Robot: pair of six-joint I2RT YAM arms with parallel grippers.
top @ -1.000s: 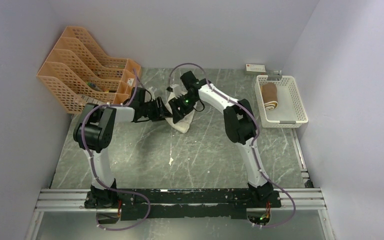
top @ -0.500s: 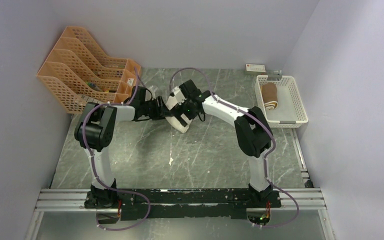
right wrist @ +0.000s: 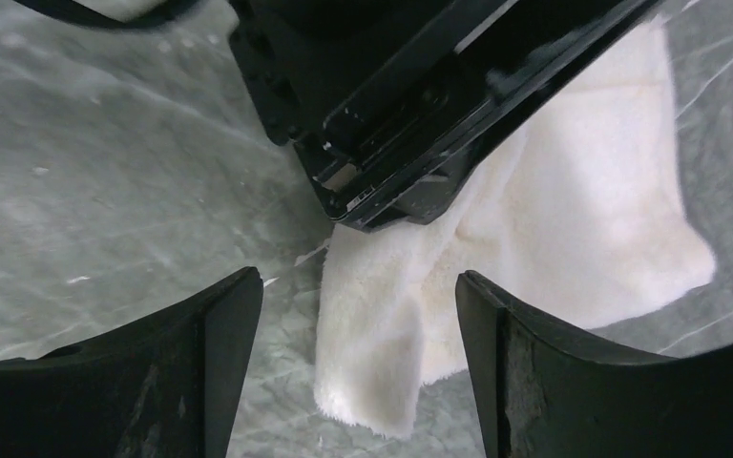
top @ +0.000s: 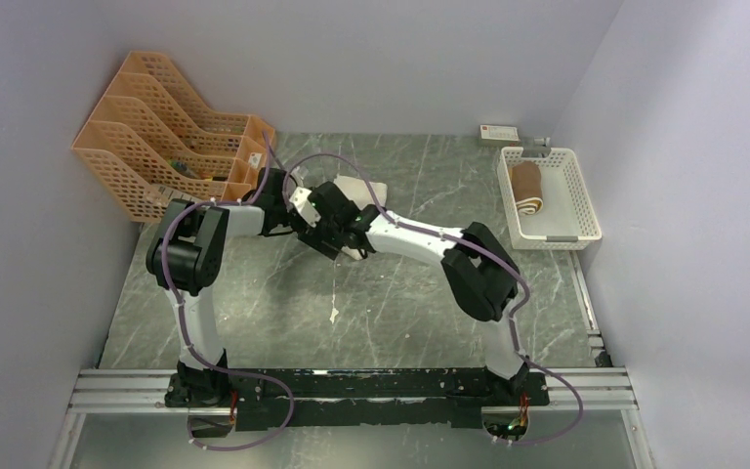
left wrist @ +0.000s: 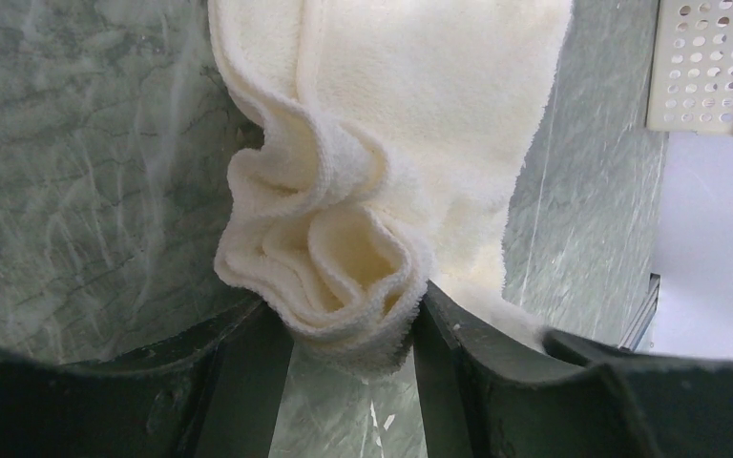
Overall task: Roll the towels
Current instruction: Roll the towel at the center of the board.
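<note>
The cream-white towel (top: 363, 187) lies crumpled on the table behind the two grippers. In the left wrist view my left gripper (left wrist: 353, 320) is shut on a bunched, folded edge of the cream-white towel (left wrist: 391, 134). It sits by the orange racks in the top view (top: 303, 212). My right gripper (top: 325, 234) is open right beside it. In the right wrist view a hanging corner of the towel (right wrist: 391, 363) lies between its spread fingers (right wrist: 358, 329), under the left gripper's black body (right wrist: 410, 95). The brown towel (top: 526, 189) lies rolled in the white basket (top: 576, 210).
Orange file racks (top: 161, 137) stand at the back left, close to the left arm. A small white box (top: 499, 134) sits behind the basket. A scrap of white lies on the marble table (top: 334, 315). Grey walls close in the sides and back.
My right gripper has turned and risen a little, still right beside the left gripper. The towel lies about where it was. The left gripper has barely moved.
</note>
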